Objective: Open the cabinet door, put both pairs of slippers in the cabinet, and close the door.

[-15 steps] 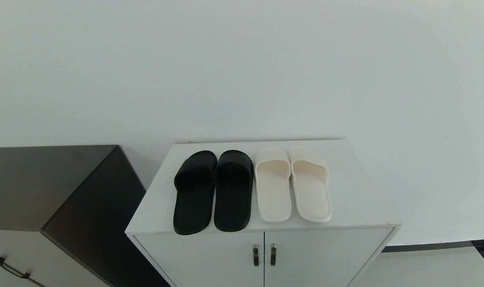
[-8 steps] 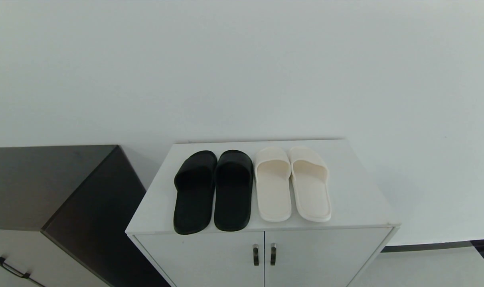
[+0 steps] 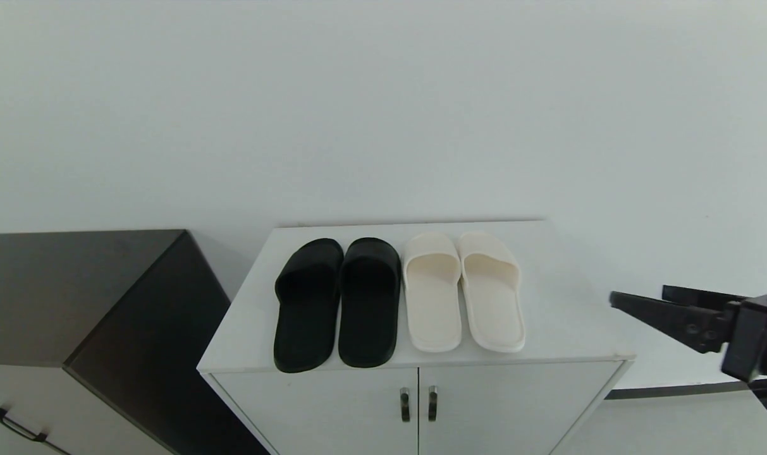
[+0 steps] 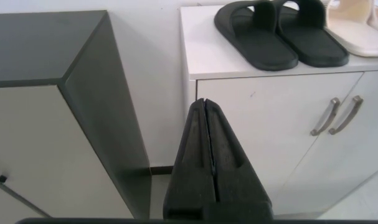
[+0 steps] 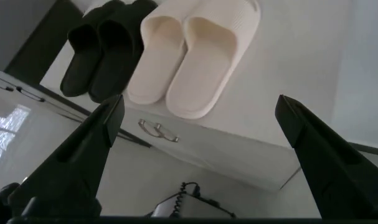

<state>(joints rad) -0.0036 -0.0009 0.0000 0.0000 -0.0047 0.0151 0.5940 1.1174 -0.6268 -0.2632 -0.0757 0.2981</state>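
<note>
Right tool point(image 3: 638, 294) spread beside the cabinet point(image 3: 332, 411) (doors closed, slippers point(image 3: 430, 303) on top); left tool point(image 4: 204, 103) pressed together

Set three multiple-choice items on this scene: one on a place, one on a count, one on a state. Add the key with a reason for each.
1. Where do the black slippers lie?
A. On the floor
B. On the cabinet top, at the robot's left of the white slippers
C. Inside the cabinet

2. How many handles do the cabinet doors carry?
A. One
B. Four
C. Two

3. What state are the doors in?
A. Both shut
B. One ajar
C. Both wide open

Key: 1 B, both pairs sit side by side on the white top; 2 C, one metal handle stands at each door's inner edge; 3 A, the door fronts lie flush with only a thin seam between them.
</note>
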